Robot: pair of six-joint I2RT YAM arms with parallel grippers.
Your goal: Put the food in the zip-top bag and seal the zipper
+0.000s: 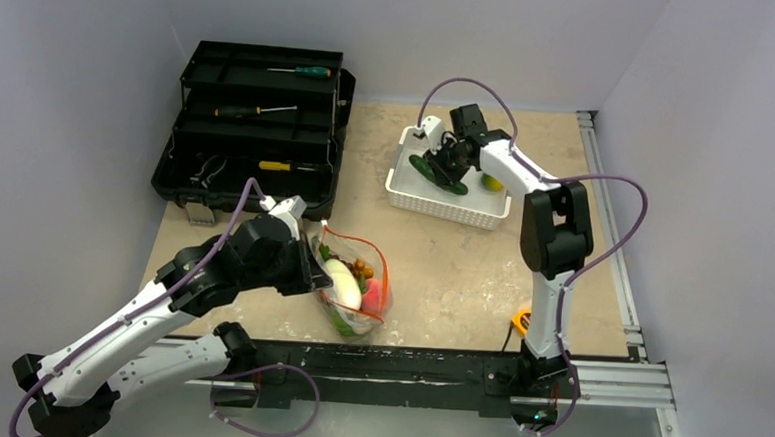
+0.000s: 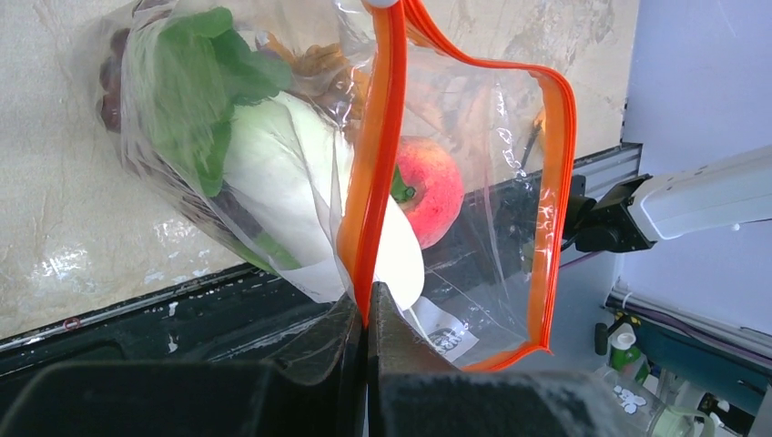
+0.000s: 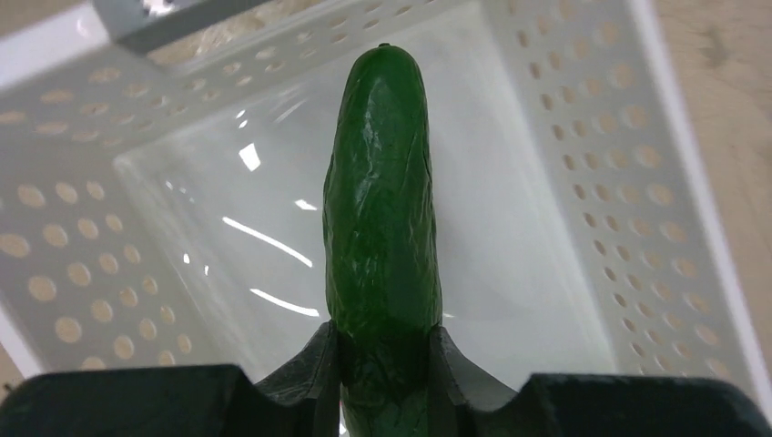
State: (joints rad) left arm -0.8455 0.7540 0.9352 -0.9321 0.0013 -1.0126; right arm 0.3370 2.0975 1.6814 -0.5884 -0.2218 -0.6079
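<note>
The left gripper [image 2: 367,314] is pinched shut on the zipper [image 2: 375,164], apparently to prop the zip-top bag [image 2: 482,237] up with its mouth gaping for the next item. The bag sits on the table [image 1: 461,272] before the left arm and already contains a green cabbage [image 2: 273,164] and a pink peach [image 2: 432,187]. Farther right, the white basket [image 3: 592,146] holds a lemon [image 1: 493,182] and the cucumber [image 3: 382,200]. The right gripper [image 3: 384,350] clasps the cucumber around its middle, jaws pressed against its sides, probably to carry it across.
</note>
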